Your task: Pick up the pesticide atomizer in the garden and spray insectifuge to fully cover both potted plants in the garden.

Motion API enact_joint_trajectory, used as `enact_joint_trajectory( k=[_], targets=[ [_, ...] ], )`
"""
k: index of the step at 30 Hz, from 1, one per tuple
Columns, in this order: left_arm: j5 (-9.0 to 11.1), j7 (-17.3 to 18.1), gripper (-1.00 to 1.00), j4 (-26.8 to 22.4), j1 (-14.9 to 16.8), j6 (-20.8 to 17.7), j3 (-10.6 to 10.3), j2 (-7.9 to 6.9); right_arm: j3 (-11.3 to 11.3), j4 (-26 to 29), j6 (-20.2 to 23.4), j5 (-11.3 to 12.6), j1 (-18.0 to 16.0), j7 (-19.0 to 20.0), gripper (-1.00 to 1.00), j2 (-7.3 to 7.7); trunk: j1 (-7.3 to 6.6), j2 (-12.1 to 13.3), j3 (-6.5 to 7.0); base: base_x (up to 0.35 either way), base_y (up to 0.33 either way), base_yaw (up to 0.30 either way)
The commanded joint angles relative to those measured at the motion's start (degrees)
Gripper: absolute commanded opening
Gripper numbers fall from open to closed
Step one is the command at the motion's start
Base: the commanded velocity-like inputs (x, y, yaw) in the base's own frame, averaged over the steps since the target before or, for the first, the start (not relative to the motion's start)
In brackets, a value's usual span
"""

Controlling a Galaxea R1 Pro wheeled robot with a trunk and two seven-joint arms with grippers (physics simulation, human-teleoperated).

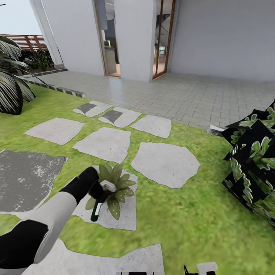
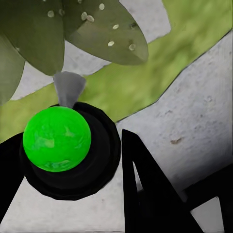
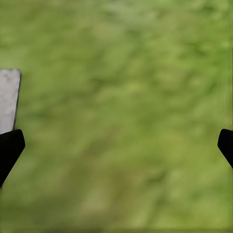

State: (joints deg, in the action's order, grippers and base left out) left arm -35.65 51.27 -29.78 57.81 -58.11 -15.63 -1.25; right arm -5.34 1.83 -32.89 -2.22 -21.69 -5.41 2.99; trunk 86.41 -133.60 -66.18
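Observation:
My left gripper (image 1: 101, 192) is shut on the pesticide atomizer (image 1: 95, 211), a slim dark-green bottle with a white label that hangs tilted below the fingers. It is held right beside a potted plant (image 1: 115, 186), a low rosette of pale-speckled leaves standing on a stepping stone. In the left wrist view the atomizer's bright green top (image 2: 57, 138) sits in a black collar between the dark fingers (image 2: 148, 194). Its grey nozzle (image 2: 68, 87) points at the speckled leaves (image 2: 97, 29), close above them. My right gripper (image 3: 116, 145) is open over bare grass, and its tip shows at the head view's lower edge (image 1: 201, 269).
Grey stepping stones (image 1: 165, 164) lie scattered across the lawn. A dark blocky bush (image 1: 252, 168) stands close on the right, a palm (image 1: 11, 84) at far left. Behind are a tiled terrace (image 1: 183, 95), the white house wall and its open doorways (image 1: 162, 38).

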Motion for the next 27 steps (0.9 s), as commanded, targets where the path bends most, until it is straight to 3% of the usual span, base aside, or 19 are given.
enact_joint_trajectory(
  k=[1, 8, 14, 20, 27],
  targets=[
    [-0.5, 0.6, -1.00, 0.0, 0.0, -0.2, -0.2, -0.12, -0.5, 0.0, -0.1, -0.2, 0.0, -0.6, 1.00, 0.00, -0.01, 0.0, -0.05, 0.000, 0.000, 0.000],
    [-0.6, 0.6, -1.00, 0.1, 0.0, -0.2, -0.3, 0.07, -0.5, 0.0, -0.1, -0.2, 0.0, -0.6, 1.00, 0.00, -0.01, 0.0, -0.05, -0.049, 0.015, 0.000],
    [-0.7, 0.6, -1.00, 0.1, -0.1, -0.2, -0.4, 0.10, -0.5, -0.1, -0.1, -0.2, 0.0, -0.6, 1.00, 0.00, -0.01, 0.0, -0.05, -0.135, 0.198, 0.000],
    [-0.7, 0.6, -1.00, 0.1, -0.1, -0.2, -0.4, 0.09, -0.5, -0.1, -0.1, -0.2, 0.0, -0.6, 1.00, 0.00, -0.01, 0.0, -0.05, 0.187, 0.248, 0.000],
    [-0.7, 0.5, -1.00, 0.3, -1.0, 0.0, -0.4, -0.23, -0.5, 0.0, -0.1, -0.2, 0.0, -0.6, 1.00, 0.00, -0.01, 0.0, -0.05, 0.063, 0.036, 0.000]
  ],
)
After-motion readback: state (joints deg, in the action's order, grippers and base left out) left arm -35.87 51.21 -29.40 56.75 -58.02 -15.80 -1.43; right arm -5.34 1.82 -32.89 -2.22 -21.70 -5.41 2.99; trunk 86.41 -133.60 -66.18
